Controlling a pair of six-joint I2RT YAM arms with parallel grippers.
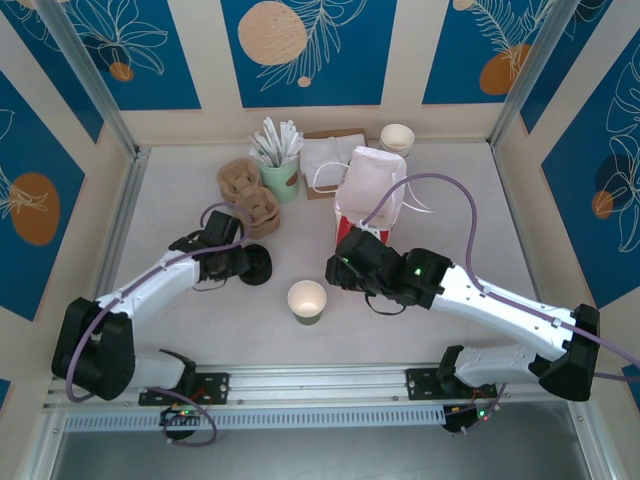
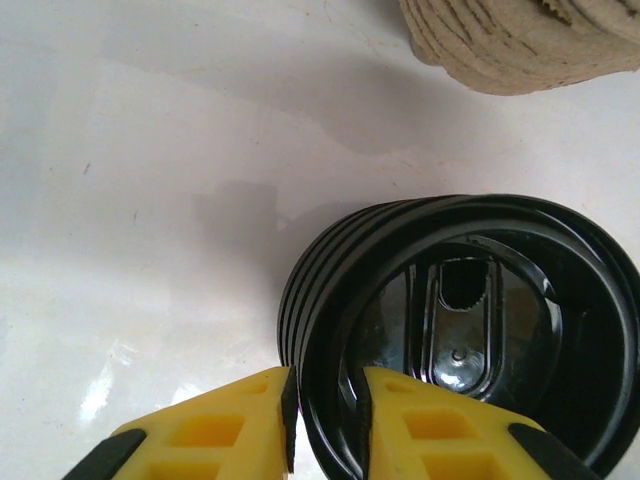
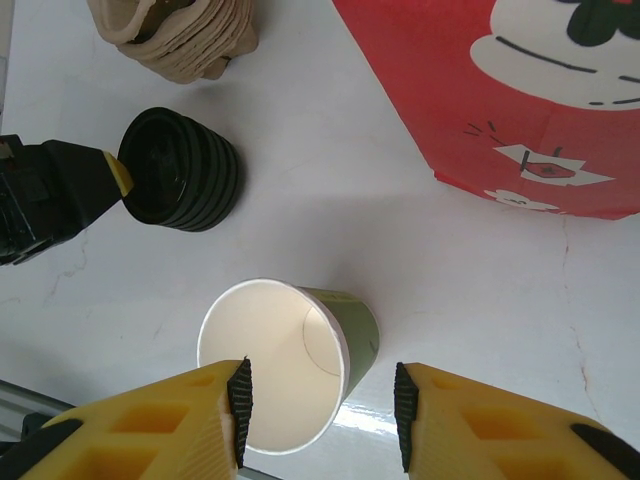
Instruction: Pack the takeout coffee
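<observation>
The takeout coffee cup [image 1: 307, 300], olive-sided and pale inside, stands upright with its top open at the front middle of the table. My right gripper [image 1: 342, 270] hovers beside it. In the right wrist view it is partly open, its pads spread narrower than the cup [image 3: 362, 330] and holding nothing [image 3: 320, 415]. A stack of black lids [image 1: 258, 266] sits left of the cup. My left gripper [image 1: 240, 262] reaches into it, its pads open around the rim of the top lid [image 2: 460, 340]. The red-and-white bag [image 1: 370, 190] stands open behind.
Stacked cardboard cup carriers [image 1: 248, 195] lie just behind the lids. A green cup of white stirrers [image 1: 280, 165], white napkins in a brown cardboard holder [image 1: 325, 160] and a stack of pale cups [image 1: 397, 137] line the back. Walls close three sides; a metal rail [image 1: 320, 382] runs along the front.
</observation>
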